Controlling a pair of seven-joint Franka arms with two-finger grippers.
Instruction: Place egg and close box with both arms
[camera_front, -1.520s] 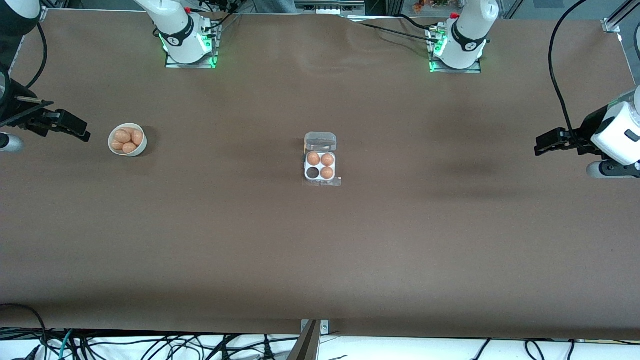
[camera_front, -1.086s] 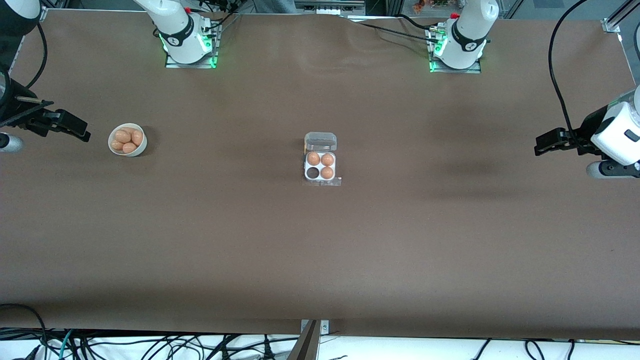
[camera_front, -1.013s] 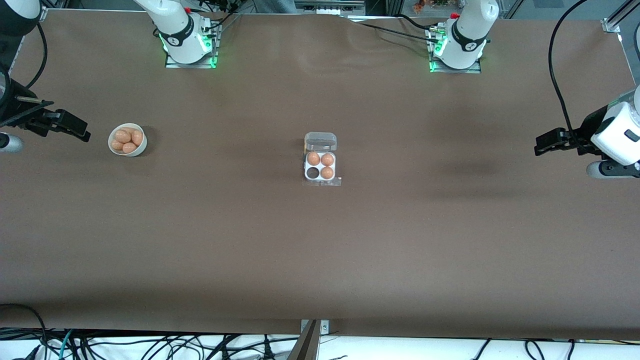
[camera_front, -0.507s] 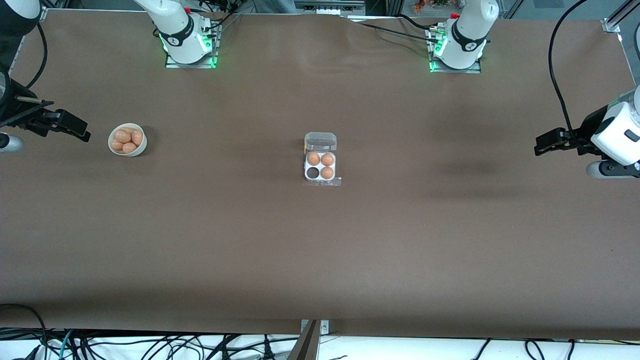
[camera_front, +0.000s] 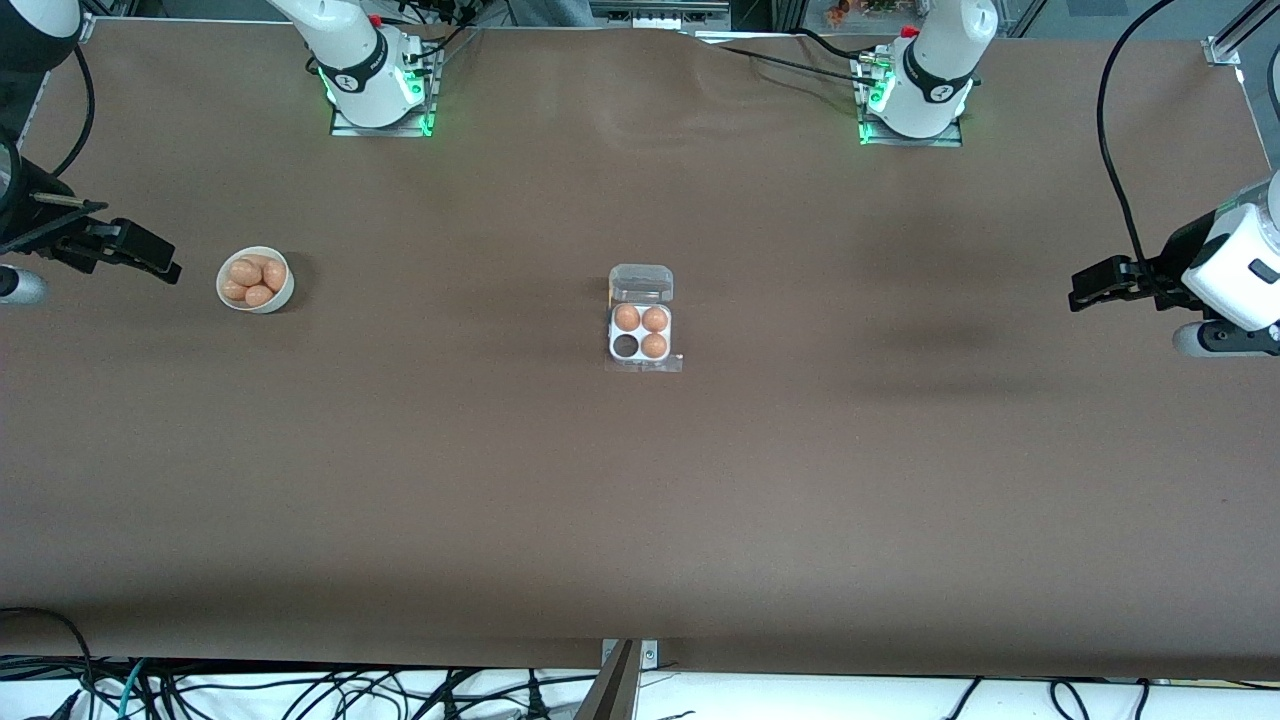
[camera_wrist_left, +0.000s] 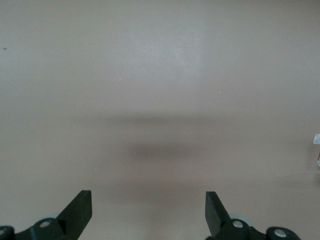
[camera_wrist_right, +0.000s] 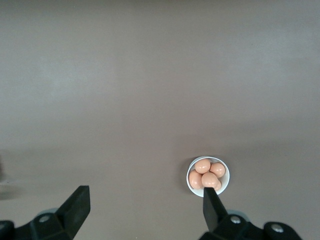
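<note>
The box (camera_front: 640, 333) sits mid-table with its clear lid (camera_front: 641, 283) swung open. Three brown eggs fill its cells, and the cell (camera_front: 626, 346) nearest the front camera, on the right arm's side, is bare. A white bowl (camera_front: 284, 292) toward the right arm's end holds several eggs (camera_front: 246, 272). My right gripper (camera_front: 150, 262) hangs open over the table beside the bowl. Its wrist view shows the bowl (camera_wrist_right: 224, 184) and eggs (camera_wrist_right: 204, 166) by one finger of the right gripper (camera_wrist_right: 145, 197). My left gripper (camera_front: 1092, 286) hangs open over bare table at the left arm's end, the left gripper (camera_wrist_left: 148, 200) holding nothing.
The right arm's base (camera_front: 380, 95) and the left arm's base (camera_front: 912, 100) stand along the table edge farthest from the front camera. Black cables (camera_front: 300, 690) lie off the nearest edge. A brown cover (camera_front: 640, 500) spans the table.
</note>
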